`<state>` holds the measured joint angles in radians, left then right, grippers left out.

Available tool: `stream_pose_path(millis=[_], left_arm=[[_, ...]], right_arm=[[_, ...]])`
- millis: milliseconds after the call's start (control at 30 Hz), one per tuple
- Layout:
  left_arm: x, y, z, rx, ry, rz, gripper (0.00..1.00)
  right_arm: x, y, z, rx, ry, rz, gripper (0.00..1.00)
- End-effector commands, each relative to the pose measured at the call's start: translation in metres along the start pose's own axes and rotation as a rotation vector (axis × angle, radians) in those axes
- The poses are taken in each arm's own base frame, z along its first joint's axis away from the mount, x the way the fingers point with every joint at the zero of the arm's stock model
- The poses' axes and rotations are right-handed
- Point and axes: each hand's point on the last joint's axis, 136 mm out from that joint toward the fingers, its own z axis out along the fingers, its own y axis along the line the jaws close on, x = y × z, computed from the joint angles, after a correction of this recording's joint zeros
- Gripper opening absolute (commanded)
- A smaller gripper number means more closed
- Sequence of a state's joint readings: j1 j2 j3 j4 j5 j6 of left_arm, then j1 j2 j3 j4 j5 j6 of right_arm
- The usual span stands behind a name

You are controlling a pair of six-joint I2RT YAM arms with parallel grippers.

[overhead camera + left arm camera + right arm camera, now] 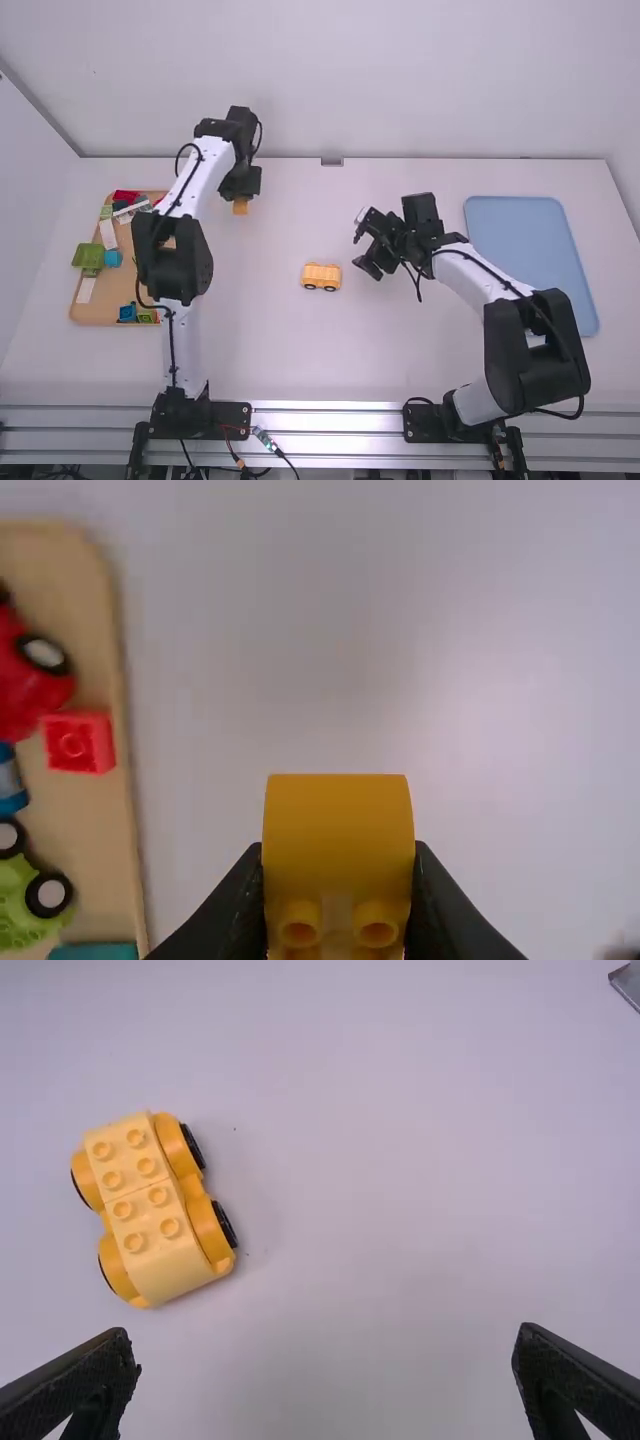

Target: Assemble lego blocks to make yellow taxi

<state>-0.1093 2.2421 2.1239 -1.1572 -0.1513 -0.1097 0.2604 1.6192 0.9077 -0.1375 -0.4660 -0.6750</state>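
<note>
My left gripper is over the back of the table, right of the wooden tray, shut on an orange-yellow block. In the left wrist view that block, rounded on top with studs at one end, sits between the fingertips of my left gripper. The yellow wheeled car base stands mid-table, studs up, with yellow bricks on it. My right gripper is just right of it. In the right wrist view the car base lies apart from my right gripper, whose fingers are wide open and hold nothing.
The wooden tray at the left holds a red car, a red brick, a green vehicle and several other pieces. A blue tray lies at the right, behind the right arm.
</note>
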Motion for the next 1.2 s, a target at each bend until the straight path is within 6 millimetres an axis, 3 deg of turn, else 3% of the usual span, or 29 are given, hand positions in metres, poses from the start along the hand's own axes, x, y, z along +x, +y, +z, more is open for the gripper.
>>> stream_pose_path(millis=[0, 233, 367, 500, 600, 700, 800, 1000, 1167], left_arm=[[0.001, 0.001, -0.006, -0.015, 0.000, 0.056, 0.01], [0.016, -0.016, -0.014, -0.006, -0.055, 0.075, 0.01], [0.042, -0.026, -0.015, 0.003, -0.095, 0.150, 0.01], [0.093, -0.068, -0.026, 0.251, -0.136, 0.599, 0.01], [0.118, -0.077, -0.027, 0.339, -0.155, 0.821, 0.04], [0.131, -0.076, -0.021, 0.340, -0.140, 0.859, 0.02], [0.142, -0.078, -0.008, 0.354, -0.156, 1.031, 0.02], [0.148, -0.083, 0.014, 0.345, -0.226, 1.225, 0.02], [0.176, -0.091, 0.024, 0.428, -0.232, 1.401, 0.02]], right_arm=[[-0.003, -0.006, -0.010, 0.021, -0.021, 0.042, 0.99], [-0.005, -0.006, -0.012, 0.012, -0.036, 0.050, 0.99], [-0.004, -0.006, -0.012, 0.013, -0.036, 0.052, 0.99], [-0.005, -0.007, -0.012, 0.015, -0.038, 0.048, 0.99], [-0.005, -0.006, -0.012, 0.011, -0.037, 0.052, 0.99], [-0.005, -0.005, -0.012, 0.008, -0.038, 0.052, 0.99], [-0.004, -0.005, -0.012, 0.008, -0.035, 0.055, 0.99], [-0.002, -0.002, -0.012, -0.002, -0.025, 0.060, 0.99], [-0.003, 0.001, -0.012, -0.022, -0.036, 0.063, 0.99]])
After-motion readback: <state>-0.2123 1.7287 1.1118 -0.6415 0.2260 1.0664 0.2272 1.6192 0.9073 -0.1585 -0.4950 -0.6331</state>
